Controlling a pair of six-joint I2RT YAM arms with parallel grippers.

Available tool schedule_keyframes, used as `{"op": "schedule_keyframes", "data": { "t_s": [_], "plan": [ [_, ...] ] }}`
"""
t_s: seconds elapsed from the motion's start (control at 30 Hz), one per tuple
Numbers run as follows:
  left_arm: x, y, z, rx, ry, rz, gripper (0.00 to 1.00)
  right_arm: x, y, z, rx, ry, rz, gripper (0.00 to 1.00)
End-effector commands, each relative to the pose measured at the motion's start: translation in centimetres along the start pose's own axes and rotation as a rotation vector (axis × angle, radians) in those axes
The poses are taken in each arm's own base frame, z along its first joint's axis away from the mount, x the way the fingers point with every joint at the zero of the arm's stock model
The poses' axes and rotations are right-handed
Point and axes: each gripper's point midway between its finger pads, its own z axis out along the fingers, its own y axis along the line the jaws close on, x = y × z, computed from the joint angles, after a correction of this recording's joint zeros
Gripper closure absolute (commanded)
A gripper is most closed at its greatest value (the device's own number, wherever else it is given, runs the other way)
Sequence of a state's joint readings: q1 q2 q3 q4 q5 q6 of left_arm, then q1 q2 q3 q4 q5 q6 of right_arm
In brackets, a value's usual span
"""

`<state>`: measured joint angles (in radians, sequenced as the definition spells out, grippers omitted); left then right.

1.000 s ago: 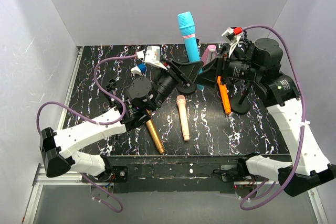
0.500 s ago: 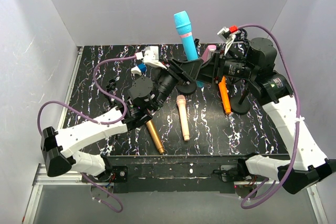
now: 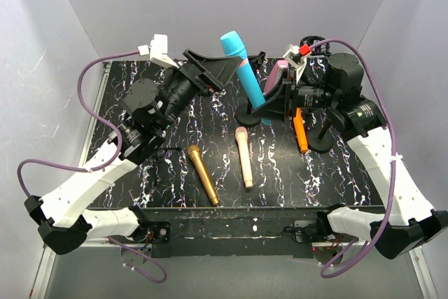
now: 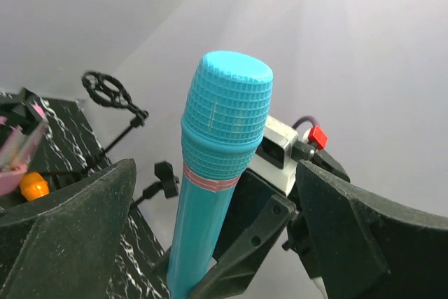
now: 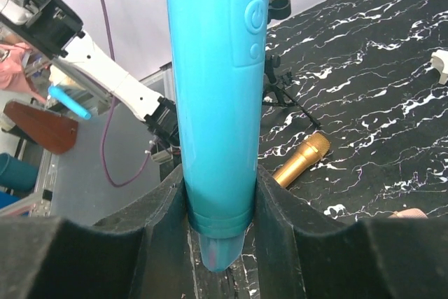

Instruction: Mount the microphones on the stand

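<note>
The left arm has lifted away from the sky blue microphone (image 3: 246, 78) and swung back to its left. The microphone itself has tipped, its head now leaning further left than half a second ago. The gold microphone (image 3: 201, 173), half hidden under that arm before, now lies in full view.

The surface (image 3: 280, 180) is black with white marble veining, closed in by plain white walls (image 3: 175, 5) on three sides.

Left of the blue microphone's head, the left end effector (image 3: 225, 78) hangs in the air with its fingers spread wide and nothing in their grip. Its wrist view shows the microphone standing in the gap, clear of both fingers. The gold microphone lies flat, nearer the arms than the blue one and to its left. The pale pink-cream microphone (image 3: 243, 157) lies just right of the gold one, almost parallel.

The blue microphone stands tilted over a round stand base (image 3: 245, 115); whether its foot touches the base cannot be told. The right end effector (image 3: 268, 105) is clamped tight on the lower end of its shaft. A mauve block (image 3: 278, 73) shows just right of the blue microphone, behind that end effector. The orange microphone (image 3: 299, 129) lies flat further right, with a second stand base (image 3: 323, 143) beyond it.
</note>
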<state>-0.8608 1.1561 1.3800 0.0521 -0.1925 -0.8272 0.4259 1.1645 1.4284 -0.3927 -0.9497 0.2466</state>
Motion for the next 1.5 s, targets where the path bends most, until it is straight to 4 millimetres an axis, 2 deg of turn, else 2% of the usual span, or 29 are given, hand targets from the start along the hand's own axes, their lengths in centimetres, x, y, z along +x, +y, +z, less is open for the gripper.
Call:
{"op": "schedule_keyframes", "data": {
  "t_s": [0.0, 0.07, 0.17, 0.3, 0.53, 0.7, 0.87, 0.93, 0.97, 1.0, 1.03, 1.07, 1.1, 1.13, 1.17, 1.27, 1.33, 1.4, 1.47],
  "plan": [
    [4.5, 0.5, 0.1, 0.007, 0.212, -0.032, 0.02, -0.8, 1.6, -0.4, -0.069, -0.012, -0.109, 0.99],
    [5.0, 0.6, 0.5, 0.010, 0.234, -0.032, 0.02, -0.6, 1.6, -0.4, -0.071, -0.007, -0.107, 0.99],
    [5.9, -0.2, 1.1, 0.049, 0.284, -0.024, 0.09, -0.4, 1.5, -0.3, -0.078, 0.003, -0.104, 0.99],
    [6.4, 0.0, 1.7, 0.052, 0.302, 0.011, 0.26, -0.2, 1.7, -0.3, -0.093, 0.020, -0.108, 0.99],
    [6.3, 0.0, 1.7, 0.057, 0.306, 0.063, 0.37, -0.2, 1.5, -0.3, -0.083, 0.035, -0.112, 0.99],
    [5.7, -0.2, 1.0, 0.071, 0.291, 0.086, 0.40, -0.3, 1.4, -0.2, -0.084, 0.037, -0.107, 0.99],
    [5.7, -0.2, 0.9, 0.077, 0.295, 0.114, 0.62, -0.2, 1.4, -0.1, -0.096, 0.040, -0.096, 0.99],
    [5.7, -0.2, 1.0, 0.079, 0.298, 0.121, 0.80, -0.1, 1.4, 0.0, -0.102, 0.042, -0.093, 0.99],
    [5.7, -0.3, 1.0, 0.085, 0.296, 0.125, 0.94, 0.0, 1.5, 0.0, -0.112, 0.044, -0.090, 0.99],
    [5.8, -0.3, 1.0, 0.092, 0.298, 0.138, 1.00, 0.1, 1.7, -0.1, -0.123, 0.045, -0.088, 0.99],
    [5.5, -0.3, 0.9, 0.089, 0.291, 0.151, 1.00, 0.2, 1.9, -0.1, -0.131, 0.049, -0.075, 0.90],
    [5.1, -0.4, 0.7, 0.091, 0.282, 0.165, 1.00, 0.2, 2.0, -0.1, -0.136, 0.050, -0.065, 0.75],
    [4.8, -0.2, 0.5, 0.077, 0.277, 0.188, 1.00, 0.1, 2.1, -0.2, -0.136, 0.050, -0.065, 0.52],
    [4.3, -0.3, 0.1, 0.077, 0.271, 0.217, 1.00, 0.1, 2.2, -0.2, -0.133, 0.048, -0.066, 0.33],
    [3.7, -0.4, -0.3, 0.074, 0.264, 0.250, 1.00, -0.1, 2.2, -0.3, -0.129, 0.047, -0.074, 0.20],
    [1.5, -0.8, -2.6, 0.048, 0.267, 0.377, 1.00, -0.7, 2.8, -0.9, -0.131, 0.050, -0.126, 0.15],
    [-0.6, -0.2, -4.4, -0.015, 0.252, 0.476, 1.00, -1.0, 2.7, -1.5, -0.114, 0.045, -0.155, 0.14],
    [-3.3, -0.1, -7.0, -0.079, 0.224, 0.558, 1.00, -1.1, 2.6, -2.2, -0.114, 0.049, -0.173, 0.13],
    [-5.4, 0.9, -9.3, -0.166, 0.208, 0.637, 1.00, -1.2, 2.7, -3.0, -0.127, 0.054, -0.192, 0.13]
  ]
}}
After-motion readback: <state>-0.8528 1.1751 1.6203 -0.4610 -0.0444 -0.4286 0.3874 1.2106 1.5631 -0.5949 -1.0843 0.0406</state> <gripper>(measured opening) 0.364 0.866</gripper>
